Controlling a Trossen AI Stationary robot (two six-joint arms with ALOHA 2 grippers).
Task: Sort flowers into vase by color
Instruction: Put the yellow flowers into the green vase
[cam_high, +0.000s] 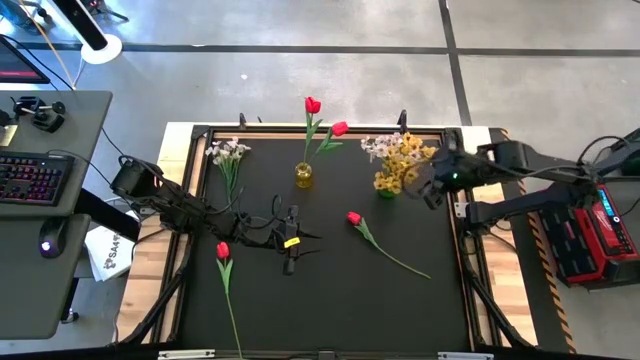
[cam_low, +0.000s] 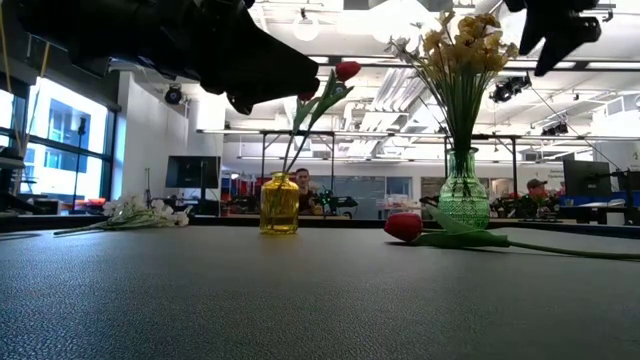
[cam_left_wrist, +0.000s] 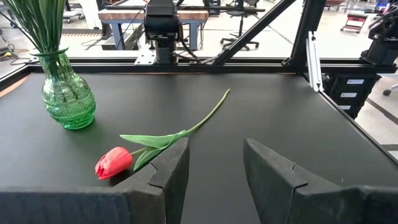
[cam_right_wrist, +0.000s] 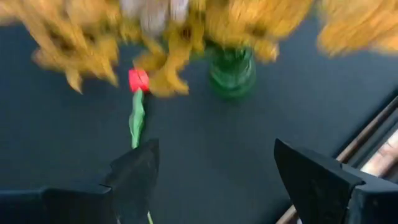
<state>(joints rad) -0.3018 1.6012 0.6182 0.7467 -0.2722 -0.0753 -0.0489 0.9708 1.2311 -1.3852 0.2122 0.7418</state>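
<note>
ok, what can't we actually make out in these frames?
- High view: the stem of the red tulip near the left end effector is cut off by the bottom edge.
- Right wrist view: the yellow blossoms are motion-blurred, uncountable.
- Low view: the dark left arm hides one tulip head above the yellow vase.

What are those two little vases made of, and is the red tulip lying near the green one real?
The yellow vase and green vase look like tinted glass: both are see-through, and the green one has a glossy, pressed pattern. The red tulip seems artificial, probably fabric or plastic: smooth uniform petals, stiff flat leaf. From looks alone I can't be sure.
</note>
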